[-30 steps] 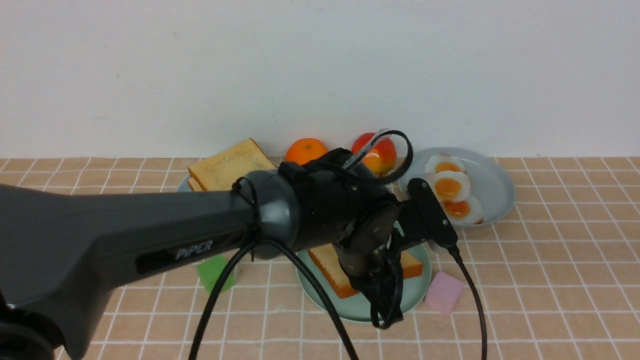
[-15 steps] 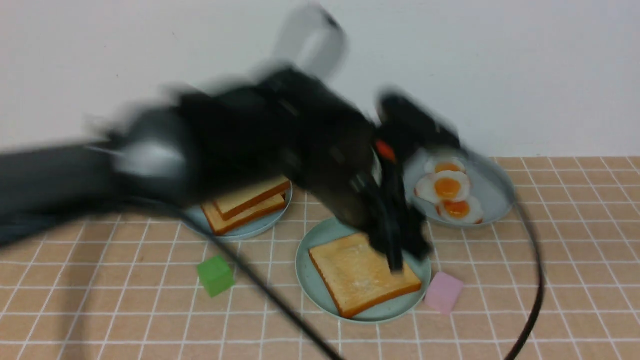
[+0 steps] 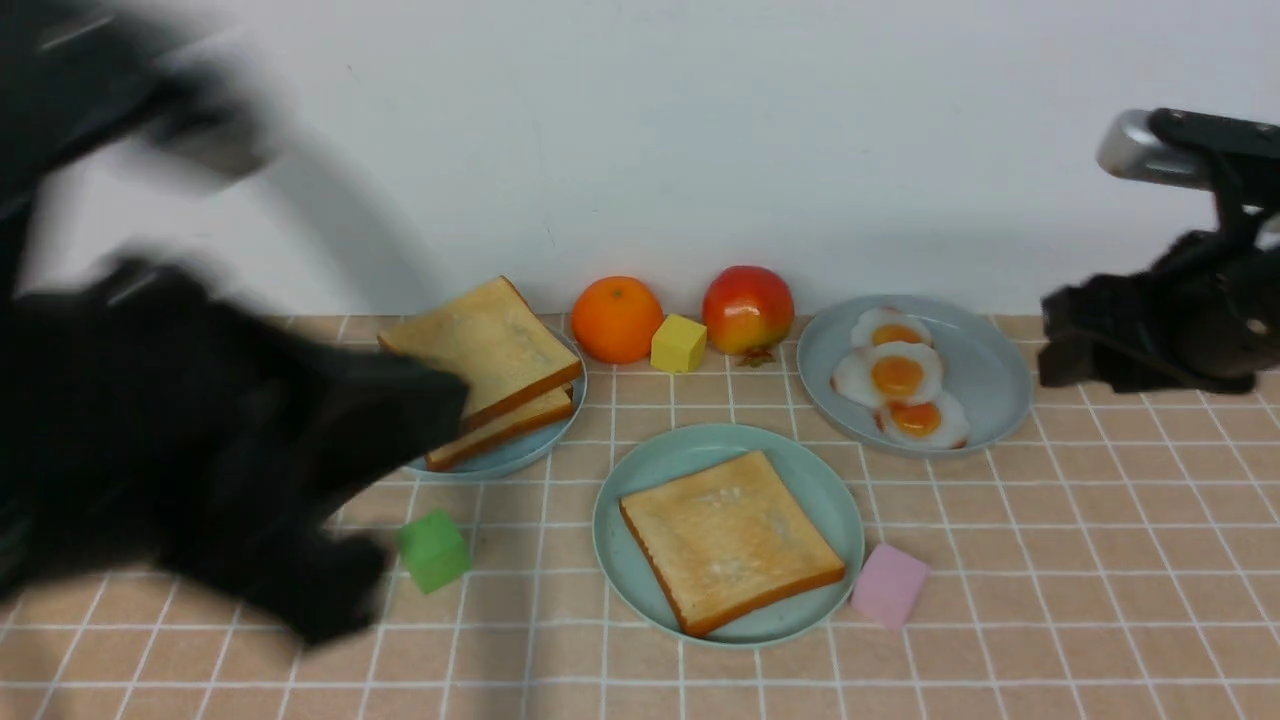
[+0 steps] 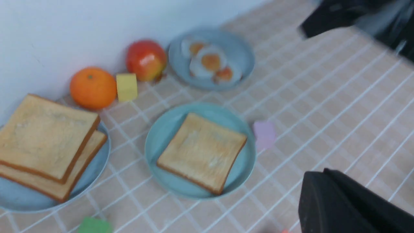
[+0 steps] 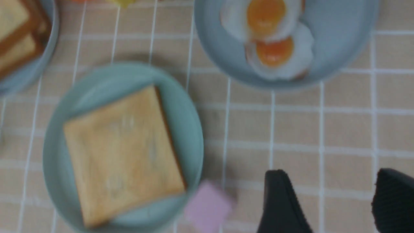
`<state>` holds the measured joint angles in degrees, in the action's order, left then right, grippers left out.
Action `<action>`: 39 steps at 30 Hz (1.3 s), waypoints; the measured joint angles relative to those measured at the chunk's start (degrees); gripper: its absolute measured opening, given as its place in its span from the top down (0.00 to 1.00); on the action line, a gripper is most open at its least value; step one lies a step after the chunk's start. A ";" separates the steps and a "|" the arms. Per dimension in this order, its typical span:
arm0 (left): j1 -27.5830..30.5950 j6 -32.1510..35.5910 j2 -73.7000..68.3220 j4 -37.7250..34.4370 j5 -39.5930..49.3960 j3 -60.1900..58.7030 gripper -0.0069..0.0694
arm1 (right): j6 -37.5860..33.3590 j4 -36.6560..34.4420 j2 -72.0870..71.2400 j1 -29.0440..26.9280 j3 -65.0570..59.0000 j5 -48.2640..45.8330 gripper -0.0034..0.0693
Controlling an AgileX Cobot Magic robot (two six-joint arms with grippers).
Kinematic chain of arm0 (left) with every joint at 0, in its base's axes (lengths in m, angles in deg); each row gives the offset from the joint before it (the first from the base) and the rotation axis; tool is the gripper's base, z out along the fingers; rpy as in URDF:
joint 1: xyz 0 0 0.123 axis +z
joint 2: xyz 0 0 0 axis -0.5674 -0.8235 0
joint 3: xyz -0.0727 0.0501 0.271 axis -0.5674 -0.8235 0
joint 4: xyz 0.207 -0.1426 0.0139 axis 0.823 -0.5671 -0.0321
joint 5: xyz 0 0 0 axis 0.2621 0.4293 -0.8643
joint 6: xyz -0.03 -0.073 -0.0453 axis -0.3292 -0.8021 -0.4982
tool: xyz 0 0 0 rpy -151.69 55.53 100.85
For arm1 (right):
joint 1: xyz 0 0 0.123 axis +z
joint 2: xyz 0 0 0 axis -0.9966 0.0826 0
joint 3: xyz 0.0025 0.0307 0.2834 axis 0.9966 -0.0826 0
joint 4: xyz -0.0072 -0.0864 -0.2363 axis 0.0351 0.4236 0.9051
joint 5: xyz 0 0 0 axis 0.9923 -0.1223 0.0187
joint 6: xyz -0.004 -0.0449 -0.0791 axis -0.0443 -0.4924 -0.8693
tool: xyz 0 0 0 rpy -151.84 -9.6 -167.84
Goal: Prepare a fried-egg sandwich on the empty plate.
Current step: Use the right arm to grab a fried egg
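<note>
With our spread black right gripper (image 5: 330, 204), we should pinch one flat white fried egg with an orange yolk (image 3: 918, 420) gently, our black left gripper (image 4: 352, 207) clenched clear.

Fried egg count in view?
3 fried eggs, all on the grey-blue plate at the back right, overlapping in a row: back, middle, front. Others could be hidden inside the toast stack.

Place: looks like a robotics lab or test station
Robot arms: reaching in from both sides, left arm (image 3: 200, 450) and right arm (image 3: 1190, 250), both dark and jointed
Wall (image 3: 640, 120): plain, whitish, close behind
Surface (image 3: 1100, 600): beige, gridded like tiles
Props: staged like breakfast, with toast (image 3: 735, 540) and fried eggs (image 3: 898, 377) near a green block (image 3: 433, 552) and pink block (image 3: 890, 587)
</note>
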<state>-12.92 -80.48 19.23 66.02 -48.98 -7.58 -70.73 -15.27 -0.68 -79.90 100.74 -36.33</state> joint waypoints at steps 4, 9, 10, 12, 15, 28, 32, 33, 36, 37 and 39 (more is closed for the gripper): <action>0.00 -3.42 10.08 0.32 -10.26 -10.45 0.93 | -7.01 -8.75 10.18 -2.92 5.64 1.52 0.41; 0.00 -4.20 11.90 0.52 -13.65 -14.42 0.93 | -10.42 -16.12 21.99 -5.13 13.27 3.21 0.41; 0.00 -4.20 11.90 0.52 -13.71 -14.49 0.93 | -10.54 -16.82 23.86 -5.25 14.28 3.27 0.41; 0.00 -4.20 11.90 0.52 -13.77 -14.54 0.93 | -10.60 -17.54 27.45 -5.36 17.07 3.65 0.41; 0.00 -4.24 11.85 0.52 -14.32 -14.59 0.93 | -10.60 -17.97 32.58 -5.36 22.16 3.88 0.41; 0.00 -4.89 11.90 0.52 -14.73 -14.59 0.93 | -10.60 -20.20 42.79 -5.86 31.89 4.79 0.41; 0.00 -5.02 11.90 0.52 -14.62 -14.59 0.93 | -10.60 -22.11 43.18 -5.86 31.93 4.92 0.41; 0.00 -5.02 11.90 0.52 -14.62 -14.59 0.93 | -10.60 -22.33 43.25 -5.86 31.93 4.99 0.41; 0.00 -5.07 11.90 0.52 -14.62 -14.59 0.93 | -11.26 -22.71 43.25 -5.90 31.93 4.92 0.42; 0.00 -5.07 11.90 0.52 -14.62 -14.59 0.93 | -11.90 -22.85 43.25 -5.90 31.93 4.73 0.43; 0.00 -5.07 11.90 0.52 -14.62 -14.59 0.93 | -12.87 -23.09 43.25 -5.90 31.93 4.39 0.46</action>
<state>-12.92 -85.55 31.12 66.55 -63.60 -22.17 -83.60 -38.36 42.57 -85.80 132.67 -31.94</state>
